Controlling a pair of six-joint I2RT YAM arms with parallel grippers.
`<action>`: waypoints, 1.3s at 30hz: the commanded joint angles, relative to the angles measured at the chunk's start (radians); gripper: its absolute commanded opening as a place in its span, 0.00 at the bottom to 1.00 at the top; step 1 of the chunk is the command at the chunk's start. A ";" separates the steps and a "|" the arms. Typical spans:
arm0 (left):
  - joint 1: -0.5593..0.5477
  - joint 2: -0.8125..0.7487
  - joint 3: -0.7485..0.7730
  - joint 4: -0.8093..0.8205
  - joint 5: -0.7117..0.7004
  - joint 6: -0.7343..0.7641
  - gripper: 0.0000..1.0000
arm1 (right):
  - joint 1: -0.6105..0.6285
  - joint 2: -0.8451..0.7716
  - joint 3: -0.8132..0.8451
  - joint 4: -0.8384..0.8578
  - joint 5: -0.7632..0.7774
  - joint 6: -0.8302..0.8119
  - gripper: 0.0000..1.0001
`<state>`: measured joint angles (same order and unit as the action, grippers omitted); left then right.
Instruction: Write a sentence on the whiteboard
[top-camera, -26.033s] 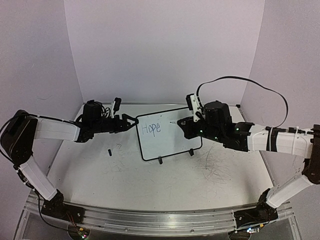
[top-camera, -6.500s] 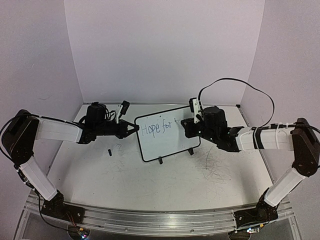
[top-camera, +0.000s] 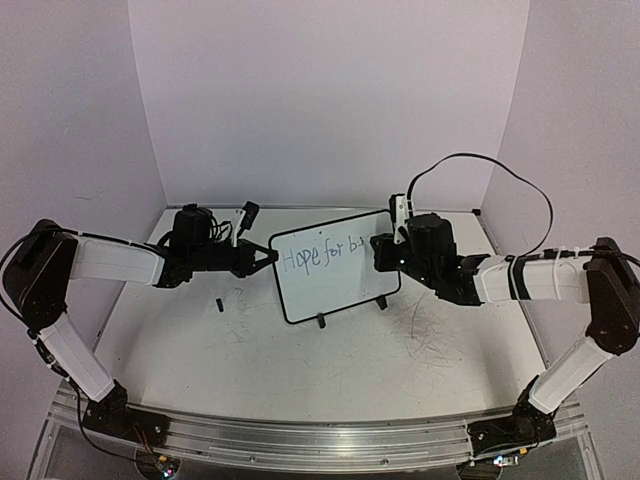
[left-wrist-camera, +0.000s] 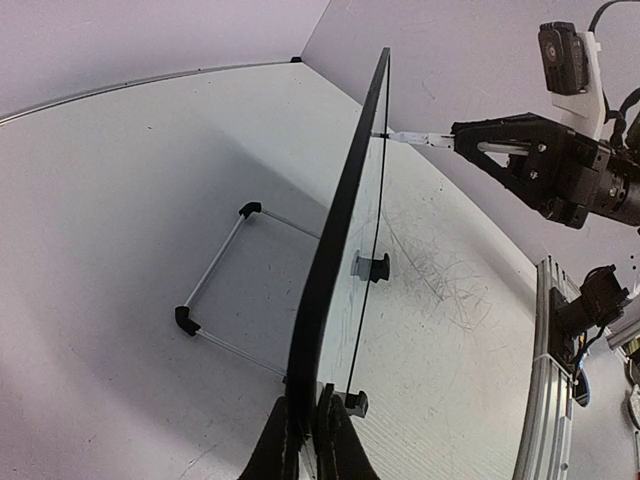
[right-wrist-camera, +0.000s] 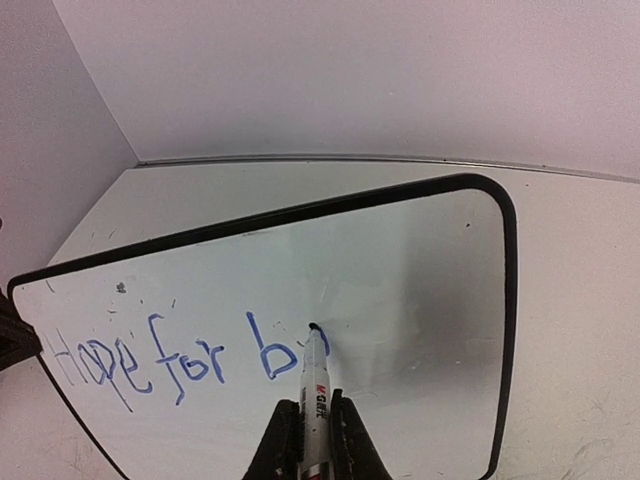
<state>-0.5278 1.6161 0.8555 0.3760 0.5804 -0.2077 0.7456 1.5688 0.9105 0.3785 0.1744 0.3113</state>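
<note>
The whiteboard stands tilted at mid-table, seen edge-on in the left wrist view. My left gripper is shut on the black frame at its left edge. My right gripper is shut on a white marker. The marker's tip touches the board just right of the last letter. The sentence reads "Hope for b" in blue, with a partial stroke under the tip. The board's right end is blank.
A small black cap lies on the table left of the board. Grey scribble marks cover the table at the right. A wire stand props the board from behind. Purple walls close in the back and sides.
Since the earlier frames the writing has grown from "Hope" to "Hope for b". My right gripper has moved rightward along the board with the marker. The left gripper still holds the frame.
</note>
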 joint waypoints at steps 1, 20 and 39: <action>0.004 -0.019 -0.010 -0.044 -0.062 0.059 0.00 | 0.003 0.004 -0.013 0.033 -0.022 0.015 0.00; 0.005 -0.017 -0.001 -0.046 -0.061 0.059 0.00 | 0.008 0.012 -0.047 0.011 0.010 0.037 0.00; 0.005 -0.024 -0.011 -0.048 -0.066 0.059 0.00 | 0.005 -0.012 -0.043 -0.004 0.071 0.020 0.00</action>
<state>-0.5274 1.6161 0.8555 0.3756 0.5793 -0.2077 0.7532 1.5707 0.8616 0.3792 0.1692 0.3412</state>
